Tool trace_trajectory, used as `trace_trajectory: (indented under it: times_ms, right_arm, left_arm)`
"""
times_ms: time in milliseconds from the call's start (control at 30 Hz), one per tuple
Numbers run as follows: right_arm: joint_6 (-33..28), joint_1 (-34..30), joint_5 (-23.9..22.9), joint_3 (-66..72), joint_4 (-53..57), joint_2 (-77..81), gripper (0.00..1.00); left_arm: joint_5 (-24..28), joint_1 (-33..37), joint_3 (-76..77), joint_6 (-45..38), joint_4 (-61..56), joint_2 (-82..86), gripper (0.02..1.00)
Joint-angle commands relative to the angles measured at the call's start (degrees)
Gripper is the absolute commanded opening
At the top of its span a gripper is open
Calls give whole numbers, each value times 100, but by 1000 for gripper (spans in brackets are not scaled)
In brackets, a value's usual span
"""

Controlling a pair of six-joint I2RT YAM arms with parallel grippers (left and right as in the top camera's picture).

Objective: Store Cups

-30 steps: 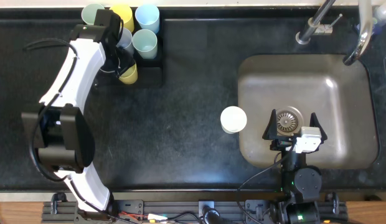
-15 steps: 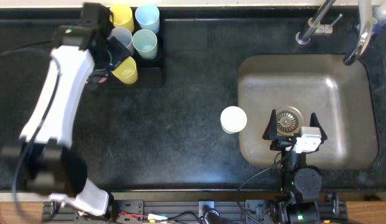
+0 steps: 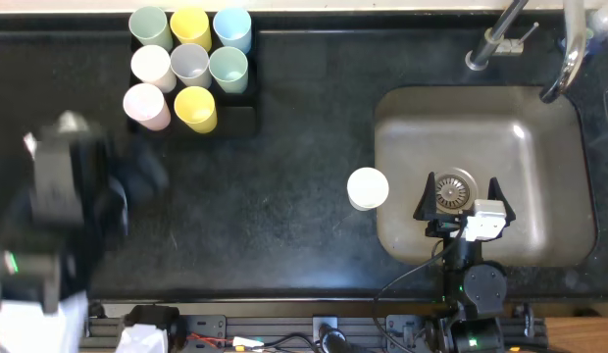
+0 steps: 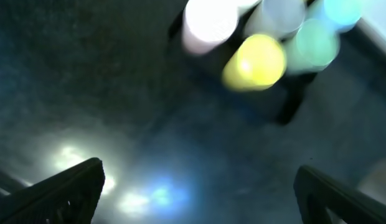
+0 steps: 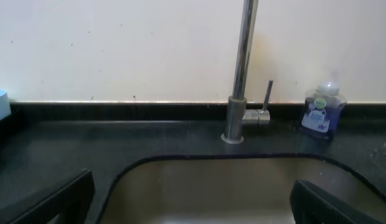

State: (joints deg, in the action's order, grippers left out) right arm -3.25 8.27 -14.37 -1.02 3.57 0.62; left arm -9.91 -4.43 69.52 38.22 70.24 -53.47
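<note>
A black cup rack (image 3: 237,116) stands at the counter's far left and holds several cups, among them a pink cup (image 3: 147,104) and a yellow cup (image 3: 195,107) in the front row. One white cup (image 3: 368,188) stands alone on the counter beside the sink's left rim. My left gripper (image 4: 205,199) hovers open and empty over bare counter, short of the rack; its arm (image 3: 69,191) is a blur at the left. The pink cup (image 4: 208,22) and the yellow cup (image 4: 255,59) lie ahead of it. My right gripper (image 3: 459,201) rests open and empty over the sink.
The steel sink (image 3: 539,127) fills the right side, with a drain (image 3: 454,188), a faucet (image 5: 243,74) behind it and a soap bottle (image 5: 320,111) at the back right. Dark counter (image 3: 284,226) spreads between rack and sink.
My left arm has pulled back fast from the rack toward the near left, uncovering the pink and white cups in it. The right arm has not moved.
</note>
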Motion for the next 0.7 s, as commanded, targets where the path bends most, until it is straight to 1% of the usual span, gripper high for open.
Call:
trace_trajectory:
  times_ms: [33, 133, 200, 300, 400, 500, 567, 633, 700]
  right_arm:
    - [-17, -22, -11, 74, -42, -37, 998]
    - [-17, -22, -11, 74, -42, -37, 998]
    - [-17, -22, -11, 74, -42, -37, 998]
    - [-17, -22, -11, 74, -42, -37, 996]
    - [-17, -22, -11, 74, -42, -37, 996]
    - [-17, -22, -11, 74, -42, -37, 996]
    - [-17, -22, -9, 74, -42, -37, 996]
    - [-17, -22, -11, 74, -42, -37, 996]
    - [-17, -22, -11, 74, -42, -37, 998]
  left_arm:
    - [-81, 28, -2175, -1303, -1191, 1537, 998]
    - [107, 28, -3810, -2052, -2935, 2833, 998]
    - [229, 26, -4750, -2391, -4135, 3600, 998]
    - [302, 22, -5890, -2627, -5836, 4538, 998]
    - [343, 22, -6581, -2627, -6957, 5110, 998]
    - [387, 22, -6894, -2653, -7274, 5333, 998]
    - [481, 20, -6905, -2800, -6916, 5333, 998]
    - [743, 17, -6905, -3329, -6526, 5333, 998]
    - [1010, 17, -6905, -4103, -6540, 5333, 998]
